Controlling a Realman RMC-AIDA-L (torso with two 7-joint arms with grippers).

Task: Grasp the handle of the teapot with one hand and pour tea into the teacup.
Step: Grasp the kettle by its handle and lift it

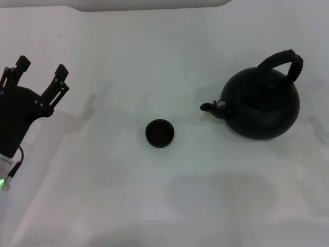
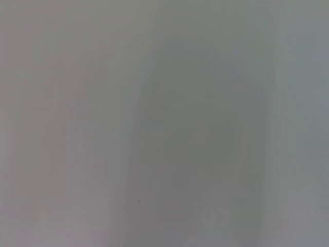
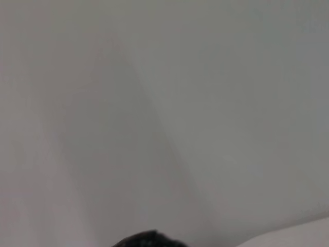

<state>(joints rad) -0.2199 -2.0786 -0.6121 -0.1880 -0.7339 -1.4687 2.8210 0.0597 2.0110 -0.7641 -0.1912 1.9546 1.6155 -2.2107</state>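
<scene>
Teapot (image 1: 262,105) sits far from my left gripper (image 1: 40,72).
Left gripper open, empty; handle (image 1: 281,63) at its three o'clock; right gripper unseen.

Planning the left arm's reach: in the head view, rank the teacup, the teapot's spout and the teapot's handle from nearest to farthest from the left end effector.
Measured from the left end effector, open at the table's left edge:
1. teacup, centre of the table.
2. spout, pointing toward the cup, right of centre.
3. handle, arched over the teapot, far right.
</scene>
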